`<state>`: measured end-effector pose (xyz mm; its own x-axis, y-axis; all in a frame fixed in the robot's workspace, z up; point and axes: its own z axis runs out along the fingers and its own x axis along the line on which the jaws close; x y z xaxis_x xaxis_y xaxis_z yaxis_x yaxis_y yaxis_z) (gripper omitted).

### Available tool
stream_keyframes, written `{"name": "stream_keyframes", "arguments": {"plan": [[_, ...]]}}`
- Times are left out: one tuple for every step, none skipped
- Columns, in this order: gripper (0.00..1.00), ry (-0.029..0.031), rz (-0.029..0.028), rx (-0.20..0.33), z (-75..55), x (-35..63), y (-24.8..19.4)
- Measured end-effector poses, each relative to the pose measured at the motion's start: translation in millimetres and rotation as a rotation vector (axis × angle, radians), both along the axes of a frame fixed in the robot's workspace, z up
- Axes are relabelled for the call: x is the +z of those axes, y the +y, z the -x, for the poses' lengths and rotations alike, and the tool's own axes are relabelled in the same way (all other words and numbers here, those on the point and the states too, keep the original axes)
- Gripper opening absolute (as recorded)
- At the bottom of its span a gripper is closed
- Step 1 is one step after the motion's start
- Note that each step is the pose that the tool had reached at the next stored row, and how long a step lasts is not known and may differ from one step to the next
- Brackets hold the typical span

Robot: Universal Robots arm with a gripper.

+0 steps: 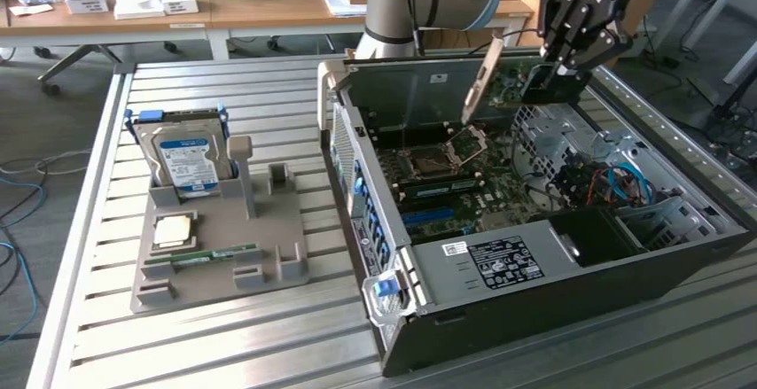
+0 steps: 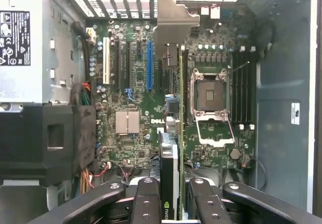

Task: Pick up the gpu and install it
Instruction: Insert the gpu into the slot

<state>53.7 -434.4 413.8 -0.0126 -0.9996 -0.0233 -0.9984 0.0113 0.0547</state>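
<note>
Your hand (image 2: 173,196) is black; the gpu (image 2: 171,158) shows a green edge and pale silvery bracket; the motherboard (image 2: 131,93) is green with a blue slot (image 2: 149,65); the hard drive (image 1: 186,160) carries a blue-white label.

Soft, even light is spreading over the slatted counter (image 1: 177,345), seemingly from the exterior view's right; shadows are falling faint. Computer case (image 1: 497,327) interior is sitting dim. Wrist view: the case vents are glaring pale; black housing (image 2: 48,138) is losing detail.
</note>
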Motion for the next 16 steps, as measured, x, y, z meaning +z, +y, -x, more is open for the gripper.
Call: {"name": "stream_keyframes", "arguments": {"plan": [[0.27,-0.0013,0.0,0.006,0.1,-0.8,0.1],[0.27,-0.0028,0.0,0.013,0.2,-1.7,0.2],[0.27,-0.0044,0.0001,0.019,0.2,-2.6,0.2],[0.27,-0.0061,0.0,0.026,0.3,-3.7,0.3],[0.27,-0.0079,0.0,0.032,0.4,-4.7,0.4],[0.27,-0.0095,0.0,0.039,0.5,-5.6,0.4],[0.27,-0.0101,-0.0001,0.044,0.5,-6.0,0.4],[0.27,-0.0102,0.0,0.047,0.6,-5.9,0.4],[0.27,-0.0102,0.0,0.047,1.2,-5.9,0.4],[0.27,-0.0103,-0.0002,0.048,2.5,-6.1,0.4],[0.27,-0.0106,-0.0001,0.048,4.8,-6.2,0.5],[0.27,-0.0114,-0.0001,0.048,8.1,-6.3,0.5],[0.27,-0.0122,0.0,0.048,11.6,-6.5,0.4],[0.27,-0.0134,0.0,0.048,15.1,-6.7,0.4],[0.27,-0.0147,0.0,0.048,18.6,-7.1,0.4],[0.27,-0.0164,0.0,0.048,21.0,-8.2,0.4]]}}
